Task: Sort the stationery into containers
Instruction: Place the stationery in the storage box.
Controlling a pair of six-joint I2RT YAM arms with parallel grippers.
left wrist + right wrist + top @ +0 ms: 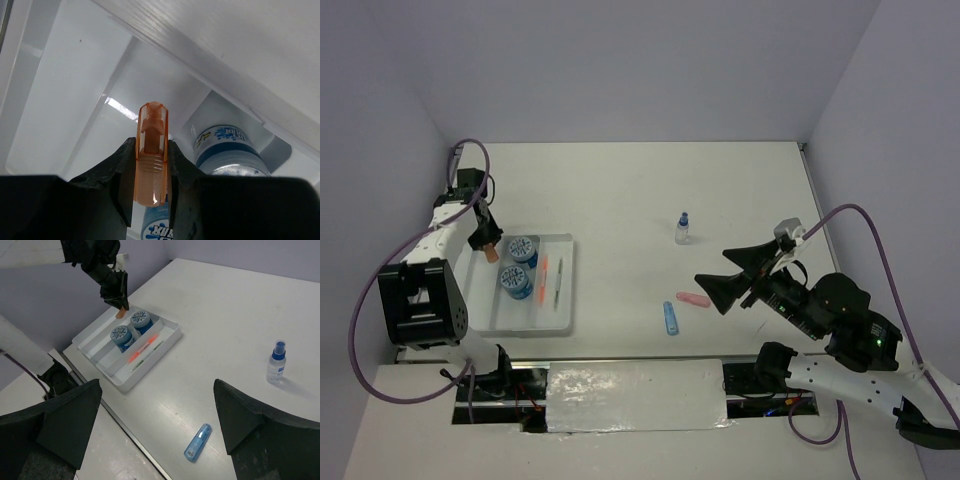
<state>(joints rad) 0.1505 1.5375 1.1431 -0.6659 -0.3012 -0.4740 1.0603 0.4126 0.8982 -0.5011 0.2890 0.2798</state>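
My left gripper is shut on a short orange marker and holds it just above the white divided tray, over a left compartment beside the two blue-and-white pots. An orange pen and a green pen lie in the tray's right compartment. My right gripper is open and empty above the table. Below it lie a blue marker and a pink marker. A small clear blue-capped bottle stands farther back.
The tray sits near the table's front left edge. A taped metal strip runs along the near edge between the arm bases. Purple walls close in the left, back and right sides.
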